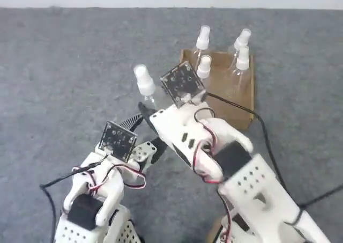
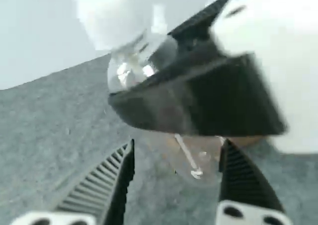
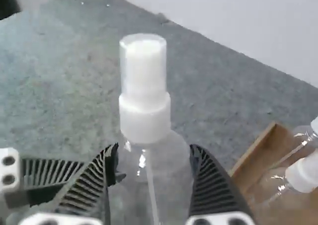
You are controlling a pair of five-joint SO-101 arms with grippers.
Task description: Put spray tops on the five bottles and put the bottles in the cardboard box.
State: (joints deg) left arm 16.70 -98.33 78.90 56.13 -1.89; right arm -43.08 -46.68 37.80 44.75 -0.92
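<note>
A clear bottle [image 1: 146, 87] with a white spray top is held off the carpet by my right gripper [image 1: 149, 110], left of the cardboard box [image 1: 236, 101]. In the right wrist view the right gripper [image 3: 151, 158] is shut on the body of the bottle [image 3: 145, 115], below the cap. My left gripper [image 1: 146, 138] sits just under and in front of it. In the left wrist view the left gripper [image 2: 176, 148] is open, with the bottle [image 2: 194, 163] base hanging beyond its tips under the right arm's black jaw. Several capped bottles [image 1: 242, 58] stand in the box.
Grey carpet covers the table. The box's near wall [image 3: 258, 150] lies close beside the held bottle, with a capped bottle [image 3: 303, 173] inside. A ribbed finger [image 3: 44, 178] of the left gripper shows beside the right one. Open carpet stretches left of the arms.
</note>
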